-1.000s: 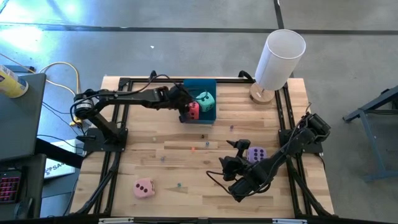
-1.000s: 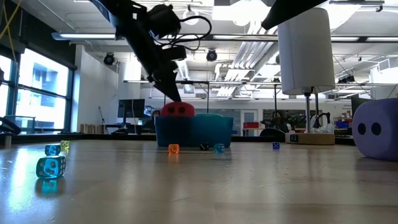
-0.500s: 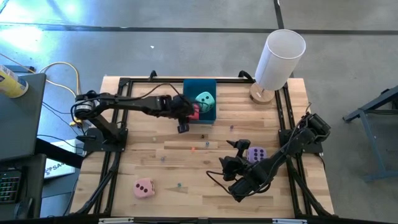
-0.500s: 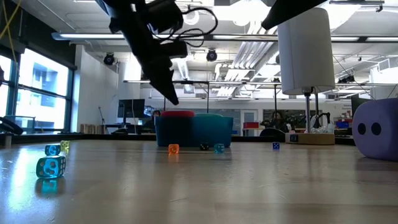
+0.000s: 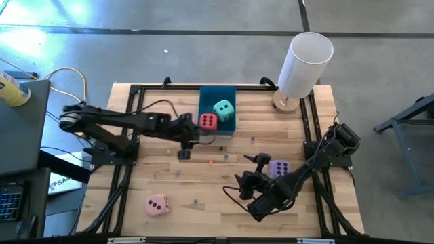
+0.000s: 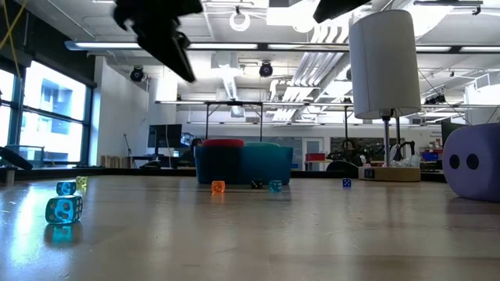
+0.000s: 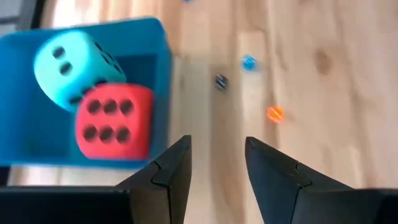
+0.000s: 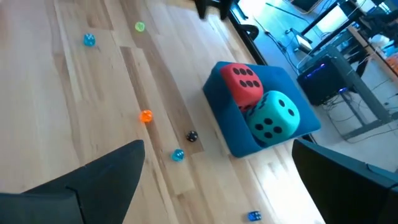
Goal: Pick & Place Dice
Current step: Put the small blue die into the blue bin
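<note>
Red die (image 7: 114, 121) in tray (image 7: 155, 74), beyond empty left fingers (image 7: 174, 171)

A light wooden table (image 5: 210, 173) stands on a grey concrete floor (image 5: 203, 47). Beyond it, an open workshop has tall windows (image 6: 43, 117) at one side, white ceiling pipes and bright overhead lights (image 6: 312, 16)

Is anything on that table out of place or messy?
Slightly. Tiny coloured dice lie scattered over the wooden table. The red die and teal die sit in the blue tray, but the pink die and purple die lie outside it.
</note>
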Action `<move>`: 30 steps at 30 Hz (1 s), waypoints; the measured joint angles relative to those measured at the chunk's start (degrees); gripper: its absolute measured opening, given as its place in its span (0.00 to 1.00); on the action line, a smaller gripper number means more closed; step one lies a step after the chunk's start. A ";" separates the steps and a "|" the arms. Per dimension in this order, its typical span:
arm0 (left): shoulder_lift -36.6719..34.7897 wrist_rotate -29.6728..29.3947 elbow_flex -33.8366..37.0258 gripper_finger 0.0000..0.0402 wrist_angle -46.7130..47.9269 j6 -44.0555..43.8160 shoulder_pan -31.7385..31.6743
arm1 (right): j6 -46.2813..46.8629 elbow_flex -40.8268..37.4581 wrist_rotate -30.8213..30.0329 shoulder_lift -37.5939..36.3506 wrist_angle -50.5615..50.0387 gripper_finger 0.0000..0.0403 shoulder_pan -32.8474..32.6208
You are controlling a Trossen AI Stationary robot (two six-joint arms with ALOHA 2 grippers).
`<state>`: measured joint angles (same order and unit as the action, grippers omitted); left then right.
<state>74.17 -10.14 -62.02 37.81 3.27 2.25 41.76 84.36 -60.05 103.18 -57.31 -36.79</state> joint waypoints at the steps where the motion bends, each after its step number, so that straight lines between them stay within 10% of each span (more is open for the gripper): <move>1: -1.17 0.49 0.00 0.35 2.12 -0.73 0.78 | 0.02 0.00 0.03 0.00 0.12 0.99 0.31; 12: -13.20 4.10 8.22 0.35 9.50 -6.53 3.21 | 0.63 0.02 -2.76 -0.04 -5.24 0.99 1.80; 25: -21.58 6.11 26.79 0.35 -7.69 -11.16 2.35 | 25.93 0.00 4.61 -2.31 -32.41 0.99 -0.26; 30: -21.63 6.15 28.61 0.35 -10.51 -10.88 3.24 | 20.76 -3.74 8.91 -9.62 -29.57 0.99 -0.91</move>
<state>52.53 -3.99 -33.40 27.30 -7.62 5.49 62.52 80.62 -51.14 93.56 -86.88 -37.70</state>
